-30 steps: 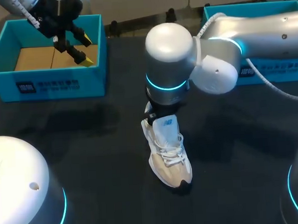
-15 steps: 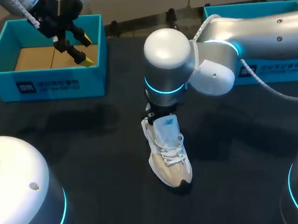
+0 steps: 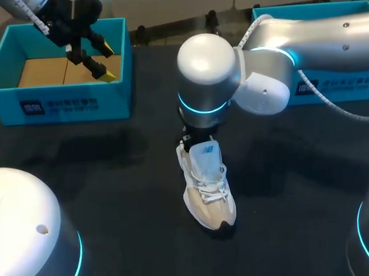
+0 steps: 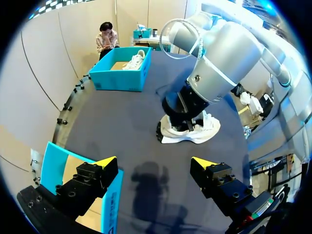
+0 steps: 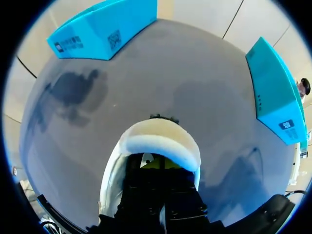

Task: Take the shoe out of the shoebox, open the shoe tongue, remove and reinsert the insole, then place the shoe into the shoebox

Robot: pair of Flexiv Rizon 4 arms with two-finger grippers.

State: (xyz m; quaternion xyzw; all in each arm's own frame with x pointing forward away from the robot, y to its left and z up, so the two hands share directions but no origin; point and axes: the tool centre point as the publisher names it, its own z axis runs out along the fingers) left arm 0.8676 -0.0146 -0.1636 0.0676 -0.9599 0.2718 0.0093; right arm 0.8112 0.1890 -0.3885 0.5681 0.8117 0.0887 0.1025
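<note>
Shoe now lies slightly further left. Right pincer inside heel opening, grip unreadable; toe points down-frame. Left pincer agape, upper left, well apart.

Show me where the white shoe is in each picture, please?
Head view: the white shoe stands mid-table, under the right arm.
Left wrist view: it is ahead of the left gripper, beneath that same arm.
Right wrist view: its heel opening surrounds the right gripper, which is down inside it.
Shared landmark: the blue box below the left gripper shows in all three views.
</note>
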